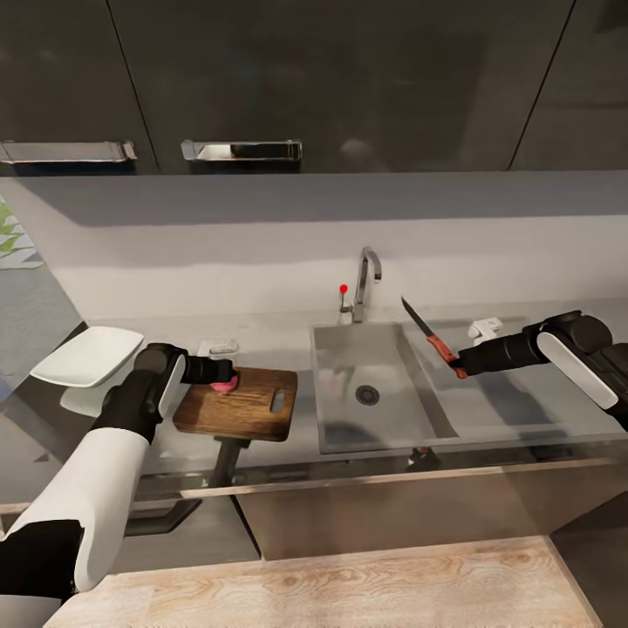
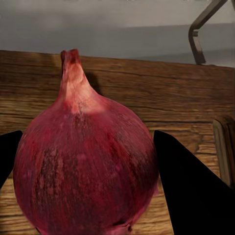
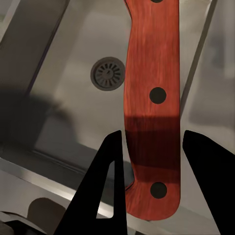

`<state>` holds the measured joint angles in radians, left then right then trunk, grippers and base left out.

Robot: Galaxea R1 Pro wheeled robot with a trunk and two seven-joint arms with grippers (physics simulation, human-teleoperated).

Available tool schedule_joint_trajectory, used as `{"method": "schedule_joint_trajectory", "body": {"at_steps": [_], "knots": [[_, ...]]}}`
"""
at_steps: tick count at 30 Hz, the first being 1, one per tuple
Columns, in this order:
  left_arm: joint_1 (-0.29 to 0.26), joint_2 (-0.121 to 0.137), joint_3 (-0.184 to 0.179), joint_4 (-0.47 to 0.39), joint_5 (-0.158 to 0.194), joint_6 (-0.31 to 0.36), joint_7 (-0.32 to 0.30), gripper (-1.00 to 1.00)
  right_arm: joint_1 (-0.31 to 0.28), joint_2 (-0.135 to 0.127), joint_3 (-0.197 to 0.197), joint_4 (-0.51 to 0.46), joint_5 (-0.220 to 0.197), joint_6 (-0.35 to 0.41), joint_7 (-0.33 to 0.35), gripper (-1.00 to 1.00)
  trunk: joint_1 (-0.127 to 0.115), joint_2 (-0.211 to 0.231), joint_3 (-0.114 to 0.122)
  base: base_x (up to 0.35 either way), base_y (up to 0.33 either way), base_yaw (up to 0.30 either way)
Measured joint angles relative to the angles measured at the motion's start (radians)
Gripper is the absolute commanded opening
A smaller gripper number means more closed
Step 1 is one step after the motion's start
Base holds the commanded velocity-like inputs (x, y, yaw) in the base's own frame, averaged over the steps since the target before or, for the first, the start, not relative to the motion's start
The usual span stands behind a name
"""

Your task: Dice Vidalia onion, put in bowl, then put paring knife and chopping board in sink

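Note:
The dark reddish Vidalia onion (image 1: 225, 381) rests on the chopping board (image 1: 249, 406), left of the sink (image 1: 384, 388). My left gripper (image 1: 223, 372) is shut on the onion (image 2: 85, 161), whose stem points away over the board's grain (image 2: 161, 103). My right gripper (image 1: 460, 360) hangs over the sink, shut on the paring knife (image 1: 429, 336); the dark blade points up and left. The reddish-brown handle (image 3: 152, 98) sits between the fingers (image 3: 105, 186), with the sink drain (image 3: 107, 74) beneath. The white bowl (image 1: 87, 358) sits on the countertop (image 1: 515, 410) at far left.
The bent chrome tap (image 1: 366, 283) with its red knob (image 1: 344, 289) stands behind the sink. A white object (image 1: 482, 329) lies on the counter behind my right arm. Dark upper cabinets hang above; wood floor lies in front.

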<state>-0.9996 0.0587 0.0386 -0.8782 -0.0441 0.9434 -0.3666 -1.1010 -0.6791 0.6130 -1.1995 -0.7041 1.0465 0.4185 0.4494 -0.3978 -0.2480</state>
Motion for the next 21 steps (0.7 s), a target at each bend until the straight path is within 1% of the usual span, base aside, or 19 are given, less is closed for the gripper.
{"method": "schedule_joint_trajectory", "body": {"at_steps": [13,18,21], "knots": [[0.0,-0.005,-0.001,0.0,0.001,-0.002,-0.002,-1.0,0.0,0.0,0.0,0.0,0.0,0.0,0.0,-1.0,0.0,0.0,-0.003,0.0,0.0,0.0],[0.0,-0.024,-0.002,-0.001,0.003,-0.002,-0.002,-1.0,0.0,0.0,0.0,0.0,0.0,0.0,0.0,-1.0,0.0,0.0,-0.004,0.0,0.0,0.0],[0.0,-0.029,-0.002,0.0,0.0,-0.002,-0.002,-1.0,0.0,0.0,0.0,0.0,0.0,0.0,0.0,-1.0,0.0,0.0,-0.004,0.0,0.0,0.0]]}}
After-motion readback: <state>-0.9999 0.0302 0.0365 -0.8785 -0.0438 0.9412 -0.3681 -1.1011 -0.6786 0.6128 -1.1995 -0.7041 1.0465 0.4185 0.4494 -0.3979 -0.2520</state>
